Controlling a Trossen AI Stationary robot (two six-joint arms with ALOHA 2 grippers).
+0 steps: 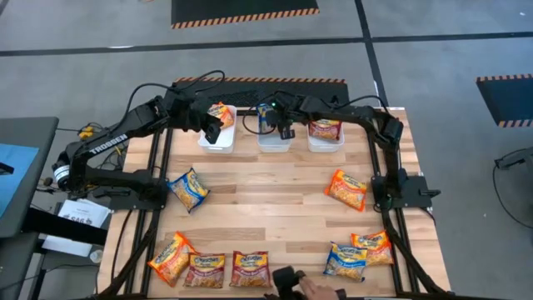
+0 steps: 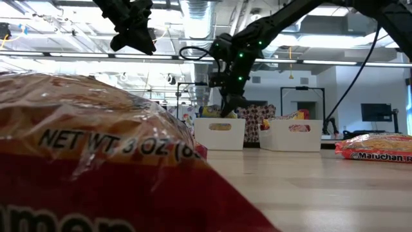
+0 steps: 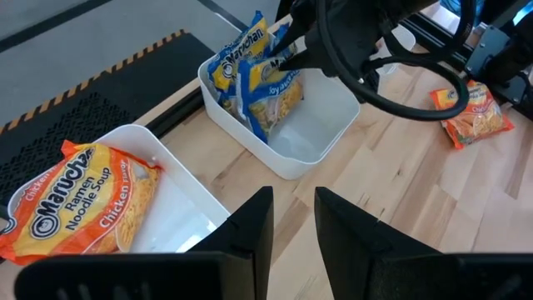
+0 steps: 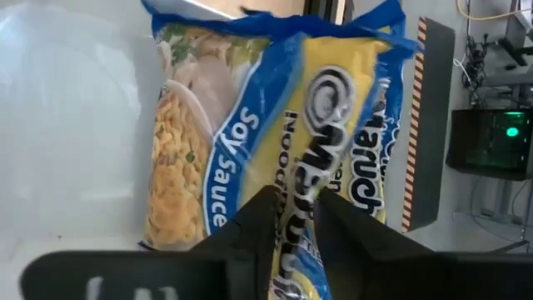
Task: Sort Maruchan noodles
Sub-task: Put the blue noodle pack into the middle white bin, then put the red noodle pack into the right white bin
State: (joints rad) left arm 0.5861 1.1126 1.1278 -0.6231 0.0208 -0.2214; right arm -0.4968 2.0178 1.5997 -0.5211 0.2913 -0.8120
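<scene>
The right gripper (image 4: 293, 221) is opening a little around a shiny blue-and-yellow noodle packet (image 4: 333, 117) in the middle white plastic bin (image 3: 312, 142) at the table's far edge. It should let go fully, then lift straight up.

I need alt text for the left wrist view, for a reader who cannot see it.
Two white bins sit side by side on a wooden table: one bin holds an orange Maruchan packet, the other bin blue-and-yellow packets under the right gripper. The left gripper hovers open.
</scene>
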